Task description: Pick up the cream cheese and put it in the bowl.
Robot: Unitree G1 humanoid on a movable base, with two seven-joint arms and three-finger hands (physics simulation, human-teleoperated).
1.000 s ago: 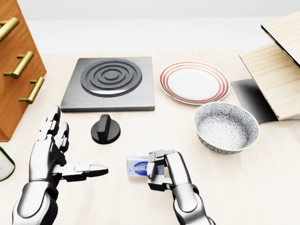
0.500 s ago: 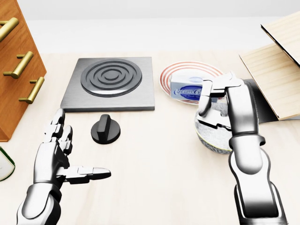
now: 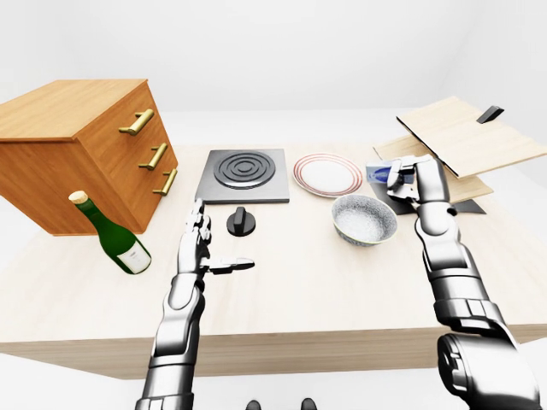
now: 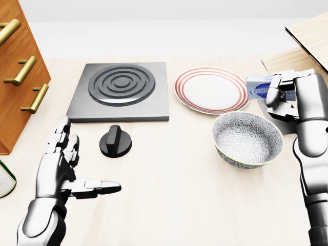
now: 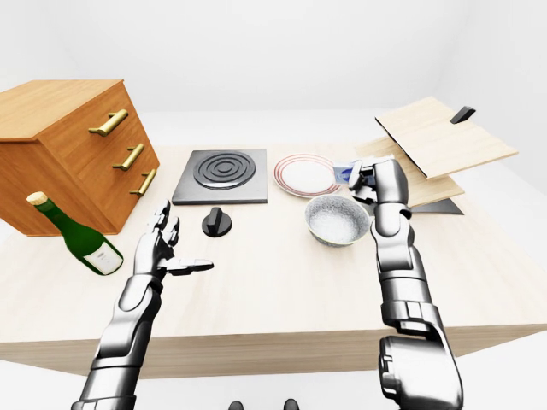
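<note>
- The left hand [image 4: 64,171] is held open above the table [image 4: 169,205], fingers spread.
- The patterned bowl [image 4: 247,139] is seen beside the red-striped plate [image 4: 212,89].
- The cream cheese [image 4: 259,86] is gripped by the right hand [image 4: 289,100], raised just above the bowl's right rim.

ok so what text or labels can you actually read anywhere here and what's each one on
"Cream": partly readable script on the blue oval of the cream cheese box, held in the right hand; the fingers cover the rest of the word.
Wine bottle: it has a pale label, but any print is too small to read.
Nothing readable on the bowl, plate, hob or drawers.
</note>
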